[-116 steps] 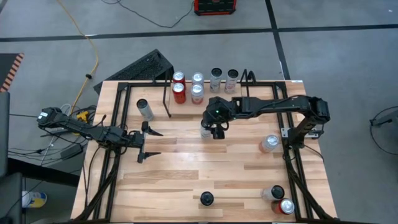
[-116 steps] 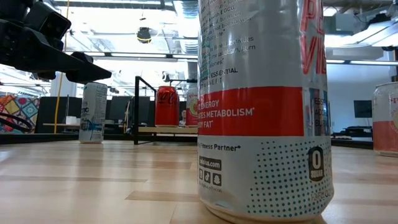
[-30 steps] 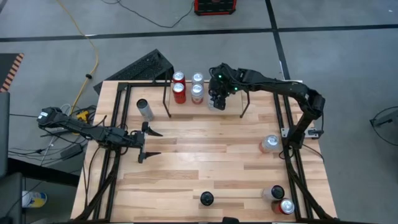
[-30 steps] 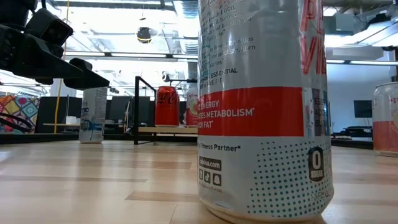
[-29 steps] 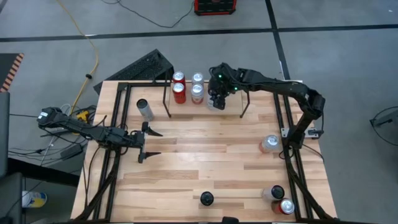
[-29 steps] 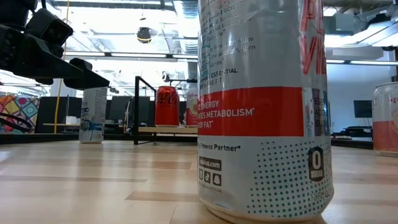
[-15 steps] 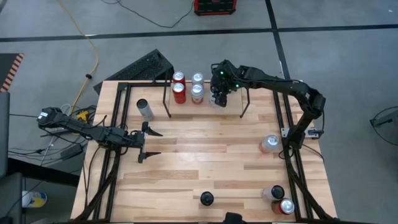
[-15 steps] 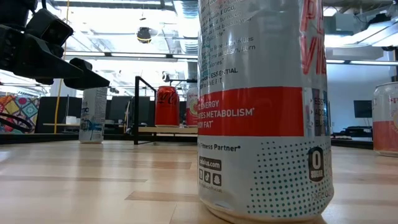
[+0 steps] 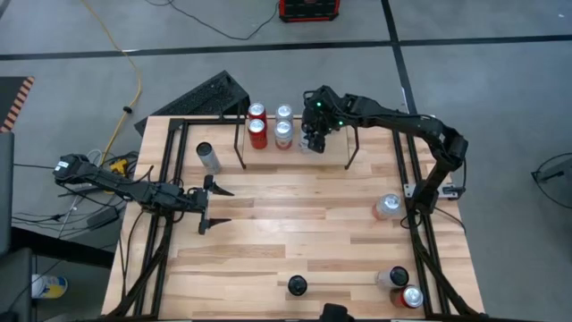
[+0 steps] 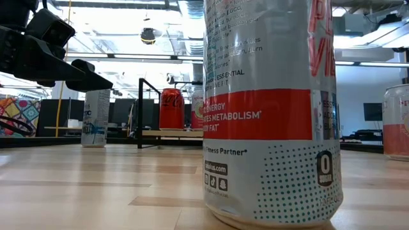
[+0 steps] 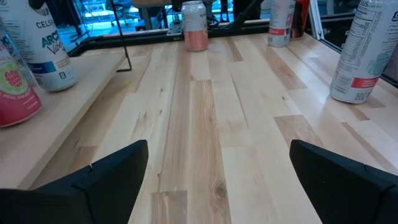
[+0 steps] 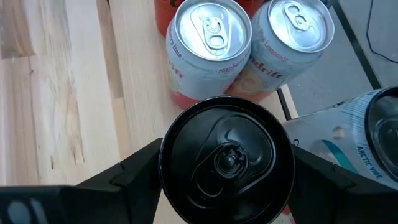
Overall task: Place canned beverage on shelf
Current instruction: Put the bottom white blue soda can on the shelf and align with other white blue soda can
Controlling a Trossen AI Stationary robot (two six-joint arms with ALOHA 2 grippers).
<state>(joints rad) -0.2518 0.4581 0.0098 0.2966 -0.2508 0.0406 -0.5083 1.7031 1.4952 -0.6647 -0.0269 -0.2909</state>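
Cans (image 9: 257, 113) on shelf (image 9: 349, 148): at least five visible

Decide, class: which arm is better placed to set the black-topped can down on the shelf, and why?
The right. Its pincer is at the shelf, shut on the can beside the pale cans there. The left pincer waits open and empty at mid-table.

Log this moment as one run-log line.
right gripper: shut on black-top can, over shelf, beside two silver-top cans | left gripper: open, idle at table's left | placement: not yet released
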